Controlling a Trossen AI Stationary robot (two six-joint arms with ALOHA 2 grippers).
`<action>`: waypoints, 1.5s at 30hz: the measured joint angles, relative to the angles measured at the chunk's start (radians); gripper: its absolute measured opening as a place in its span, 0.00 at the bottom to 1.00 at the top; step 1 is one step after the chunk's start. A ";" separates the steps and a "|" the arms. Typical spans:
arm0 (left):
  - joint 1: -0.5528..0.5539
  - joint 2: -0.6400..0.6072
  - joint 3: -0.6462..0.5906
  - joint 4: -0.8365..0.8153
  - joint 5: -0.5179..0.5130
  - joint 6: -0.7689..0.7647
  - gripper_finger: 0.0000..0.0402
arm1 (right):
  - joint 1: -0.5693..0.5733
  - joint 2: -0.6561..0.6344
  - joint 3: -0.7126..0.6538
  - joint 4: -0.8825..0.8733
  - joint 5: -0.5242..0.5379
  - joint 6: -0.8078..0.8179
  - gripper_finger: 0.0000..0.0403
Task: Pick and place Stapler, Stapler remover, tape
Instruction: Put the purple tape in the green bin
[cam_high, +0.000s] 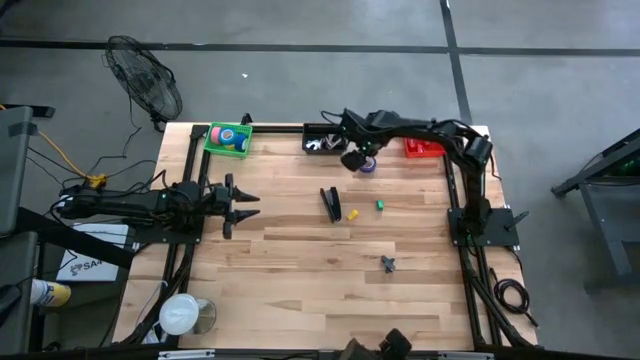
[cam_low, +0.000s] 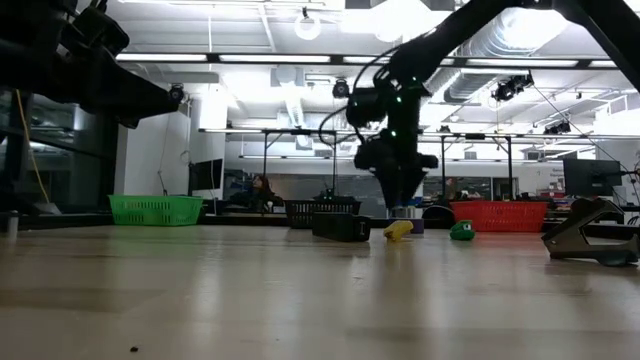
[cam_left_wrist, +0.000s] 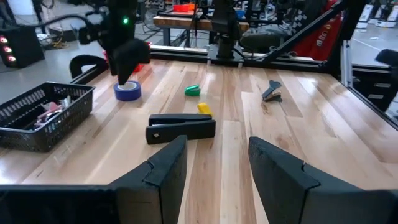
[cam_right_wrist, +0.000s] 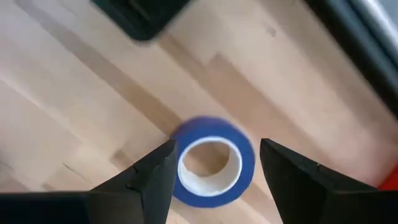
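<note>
A blue tape roll (cam_right_wrist: 214, 163) lies flat on the table near the far edge, also seen as the blue tape roll (cam_left_wrist: 127, 91). My right gripper (cam_right_wrist: 217, 149) hangs over it, pointing down and open, with one finger on each side of the roll; I see no touch. In the high view my right gripper (cam_high: 355, 157) is between the black and red baskets. The black stapler (cam_high: 330, 203) lies mid-table, with the dark staple remover (cam_high: 388, 263) nearer the near edge. My left gripper (cam_high: 248, 205) waits open at the table's left.
A green basket (cam_high: 228, 138) holding coloured rolls, a black basket (cam_high: 322, 141) and a red basket (cam_high: 423, 149) line the far edge. A small yellow piece (cam_high: 353, 214) and a small green piece (cam_high: 380, 205) lie beside the stapler. A cup (cam_high: 182, 313) stands at the near left corner.
</note>
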 joint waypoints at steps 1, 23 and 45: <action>0.000 0.000 0.000 0.000 0.004 -0.001 0.42 | 0.002 0.000 -0.016 0.007 -0.001 0.000 0.55; 0.000 0.000 0.000 0.001 0.003 -0.001 0.42 | 0.035 -0.053 -0.110 0.077 -0.002 0.005 0.55; 0.000 0.000 0.000 0.001 0.004 -0.010 0.42 | 0.081 -0.060 -0.222 0.231 -0.062 0.060 0.55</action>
